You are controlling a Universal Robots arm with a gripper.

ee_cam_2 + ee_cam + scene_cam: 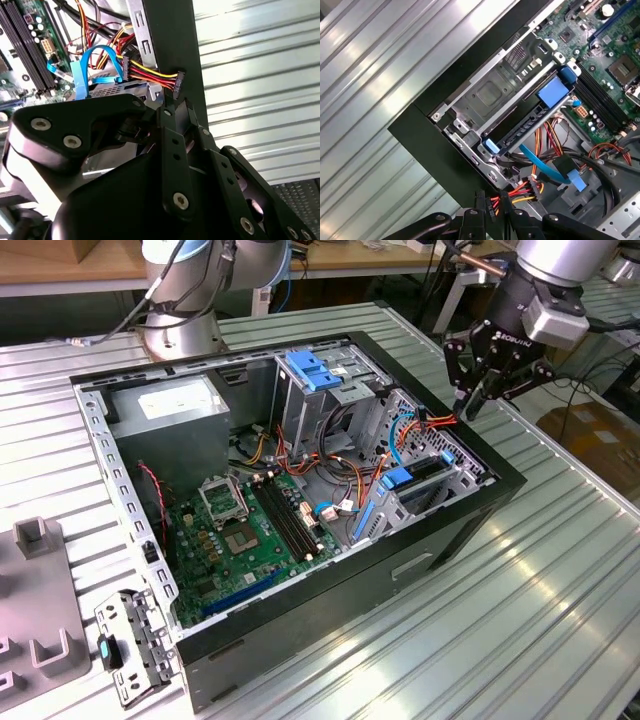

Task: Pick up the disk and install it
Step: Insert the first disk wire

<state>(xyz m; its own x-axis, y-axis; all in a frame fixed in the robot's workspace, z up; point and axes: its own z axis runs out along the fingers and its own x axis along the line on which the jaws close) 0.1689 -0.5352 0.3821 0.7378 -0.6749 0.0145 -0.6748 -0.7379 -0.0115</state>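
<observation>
The tool point(175, 102) sits just beside the power cable point(150, 75) and its black connector point(179, 80) at the case edge point(170, 35).

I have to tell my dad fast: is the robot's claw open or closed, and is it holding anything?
Gripper: part open, not pinching the black cable plug that has red and yellow wires.
</observation>
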